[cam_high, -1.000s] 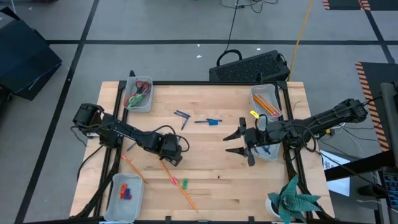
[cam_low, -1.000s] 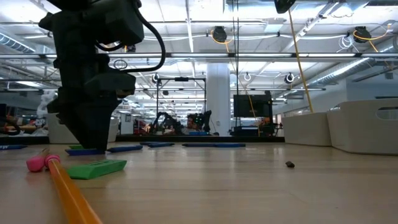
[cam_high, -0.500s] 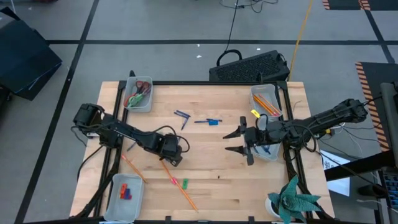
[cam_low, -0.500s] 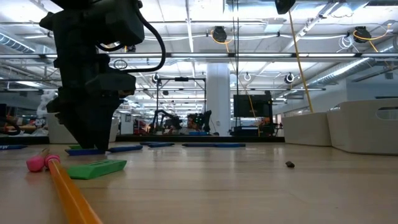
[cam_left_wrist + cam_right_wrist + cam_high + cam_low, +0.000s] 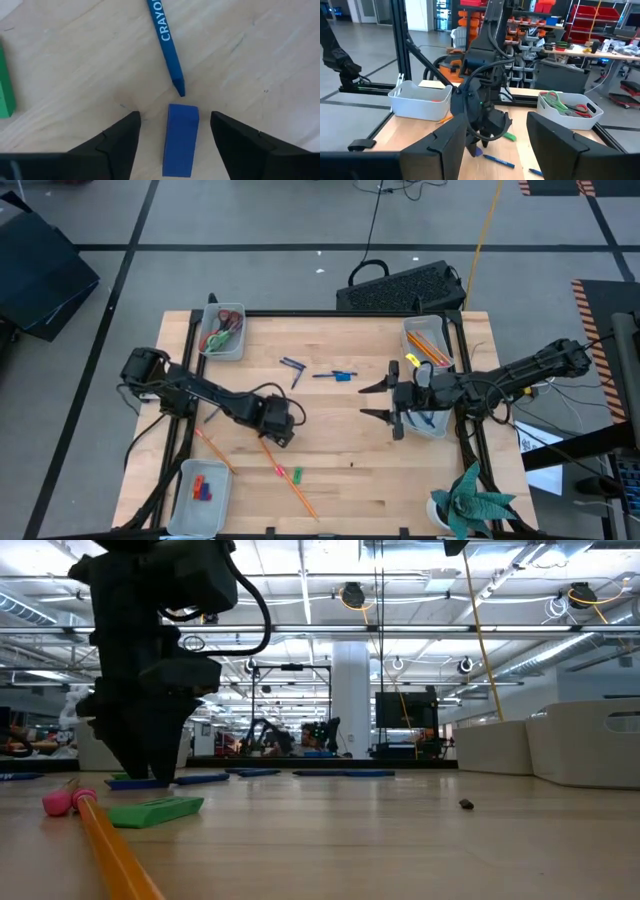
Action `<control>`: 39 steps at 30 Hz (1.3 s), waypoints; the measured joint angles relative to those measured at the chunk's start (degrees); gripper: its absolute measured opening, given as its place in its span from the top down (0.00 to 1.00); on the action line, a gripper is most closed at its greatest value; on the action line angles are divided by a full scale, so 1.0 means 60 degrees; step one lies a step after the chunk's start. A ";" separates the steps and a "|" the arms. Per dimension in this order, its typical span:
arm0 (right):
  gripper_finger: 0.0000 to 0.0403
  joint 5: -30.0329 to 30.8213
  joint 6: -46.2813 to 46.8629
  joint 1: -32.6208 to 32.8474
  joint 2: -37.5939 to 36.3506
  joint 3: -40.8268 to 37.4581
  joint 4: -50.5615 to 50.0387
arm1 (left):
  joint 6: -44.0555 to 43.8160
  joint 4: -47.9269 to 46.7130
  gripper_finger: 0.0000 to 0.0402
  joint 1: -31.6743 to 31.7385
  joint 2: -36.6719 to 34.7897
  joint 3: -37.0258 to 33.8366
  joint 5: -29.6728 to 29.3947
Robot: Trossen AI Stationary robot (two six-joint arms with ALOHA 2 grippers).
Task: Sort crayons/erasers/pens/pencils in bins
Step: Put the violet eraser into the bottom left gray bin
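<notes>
Your left pincer [image 5: 172,142] is low over the pale wooden worktop [image 5: 340,445], fingers spread, with a small blue rectangular block [image 5: 180,140] lying flat between them and not yet pinched. It looks like an eraser rather than a crayon, though that is a guess. A blue paper-wrapped crayon [image 5: 166,42] lies just beyond the block, its tip almost touching the block's far end. A green piece [image 5: 6,95] sits off to one side.

The step in hand appears to be the grasp of that blue block. Next you would need to close squarely on its long sides without nudging the crayon tip, lift, and carry it to the right bin. The translucent grey-white tray at the near left corner [image 5: 186,510] already holds small red and blue pieces, so check whether it suits.

Your right pincer [image 5: 383,402] hovers spread and empty above the worktop beside the right-hand tray [image 5: 443,428]. Long orange pencils [image 5: 285,475] and several dark blue crayons [image 5: 292,368] lie loose on the worktop.
</notes>
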 joint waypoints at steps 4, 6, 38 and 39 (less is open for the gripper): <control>0.50 0.0006 -0.0019 -0.0061 0.0000 0.0000 -0.0007 | 0.0086 -0.0997 0.42 -0.0258 0.0004 0.0947 0.0234; 0.50 0.0004 -0.0069 -0.0107 0.0000 0.0000 -0.0004 | -0.0062 -0.1465 0.43 -0.0474 -0.0014 0.1368 0.0084; 0.50 -0.0040 0.0798 -0.0108 0.0004 -0.0004 -0.0306 | -0.0534 -0.1157 0.41 -0.0647 -0.0034 0.0743 -0.0003; 0.50 -0.0040 0.0798 -0.0108 0.0004 -0.0004 -0.0303 | -0.0462 -0.1161 0.42 -0.0640 -0.0034 0.0809 -0.0009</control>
